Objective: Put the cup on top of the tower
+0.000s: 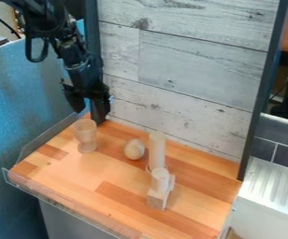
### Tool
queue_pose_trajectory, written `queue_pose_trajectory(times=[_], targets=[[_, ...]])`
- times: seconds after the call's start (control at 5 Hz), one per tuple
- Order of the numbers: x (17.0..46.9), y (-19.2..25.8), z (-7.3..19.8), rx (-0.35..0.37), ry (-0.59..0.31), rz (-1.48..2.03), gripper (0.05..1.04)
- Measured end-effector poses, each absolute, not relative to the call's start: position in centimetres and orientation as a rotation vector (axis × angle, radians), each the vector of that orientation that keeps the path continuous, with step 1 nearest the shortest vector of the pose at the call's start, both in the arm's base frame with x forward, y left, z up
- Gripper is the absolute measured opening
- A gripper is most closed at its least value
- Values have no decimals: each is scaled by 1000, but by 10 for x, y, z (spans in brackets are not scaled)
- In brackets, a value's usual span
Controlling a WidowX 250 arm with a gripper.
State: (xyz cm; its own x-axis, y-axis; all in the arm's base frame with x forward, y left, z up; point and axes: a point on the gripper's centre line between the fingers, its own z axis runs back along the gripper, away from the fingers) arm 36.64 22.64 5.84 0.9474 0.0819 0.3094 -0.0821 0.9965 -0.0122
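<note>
Translucent and pale, the cup [85,135] stands upright on the wooden table [78,170], toward the left and near the back corner; its upper part is broad, its lower part narrower, and it stands well apart from the tower [160,186]. The black gripper [90,111] hangs above and just behind the cup, over the back left corner of the table; its two fingers [73,99] point down and stand apart, with a plain gap between them; nothing shows in that gap, and the fingers do not touch the cup.

To the right of the cup lies a rounded, beige object [134,149], apart from both cup and tower; the tower stands farther right and nearer the camera, a pale block at its foot and a short, light cylinder upright above; just behind it rises a taller pale cylinder [157,148], overlapped by the tower in the view. A clear rim [78,212] runs along the front edge of the table; behind everything stands a whitewashed plank wall [190,65] between dark posts, with a blue surface [21,93] to the left and a white ribbed surface [271,184] to the right.
</note>
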Motion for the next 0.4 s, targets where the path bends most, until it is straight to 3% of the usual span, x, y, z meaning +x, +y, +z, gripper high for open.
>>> queue_pose_trajectory(times=[0.4], targets=[[354, 249, 47, 35, -179, 133, 1001]])
